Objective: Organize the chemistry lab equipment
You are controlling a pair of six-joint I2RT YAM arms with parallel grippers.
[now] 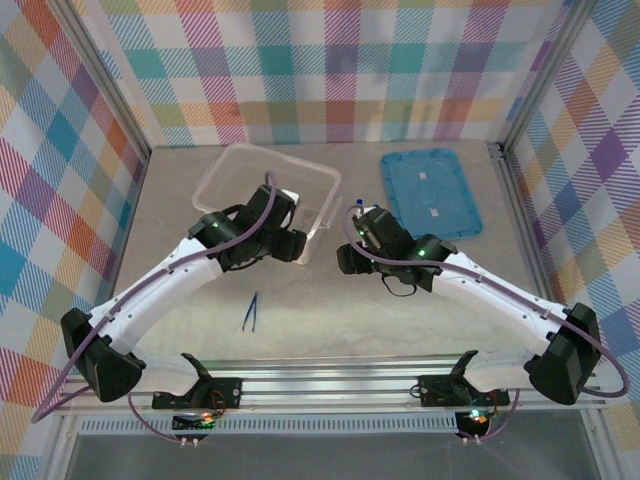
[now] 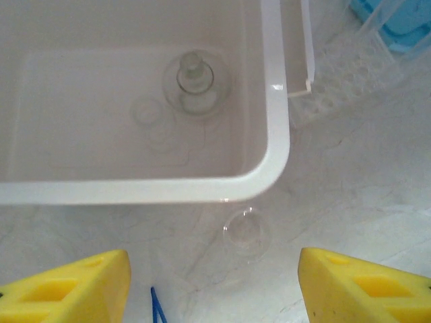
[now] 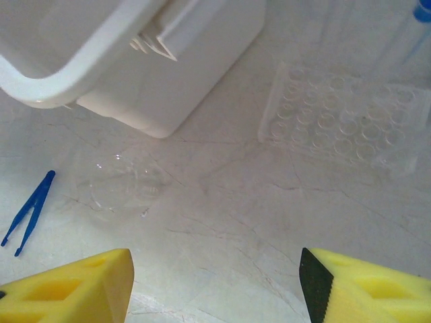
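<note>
A round clear glass flask [image 2: 194, 81] stands inside the translucent box [image 2: 276, 128]. Just outside the box's near corner a tiny clear cup [image 2: 246, 232] lies on the table, ahead of my left gripper [image 2: 214, 289], which is open with nothing between its fingers. The dark blue tweezers [image 1: 250, 311] lie on the table nearer the arm bases, with their tip [image 2: 157, 309] at the frame's bottom edge. My right gripper [image 3: 215, 289] is open over bare table. The clear cup [image 3: 121, 183] and the tweezers [image 3: 28, 212] lie to its left. A clear rack [image 3: 343, 118] holds tubes with a blue cap [image 3: 423, 10].
The flat blue lid [image 1: 430, 192] lies at the back right. The box [image 1: 265, 180] stands at the back centre-left, with my left gripper [image 1: 293, 243] at its near right corner and my right gripper [image 1: 350, 258] facing it. Metal frame posts and plaid walls enclose the table.
</note>
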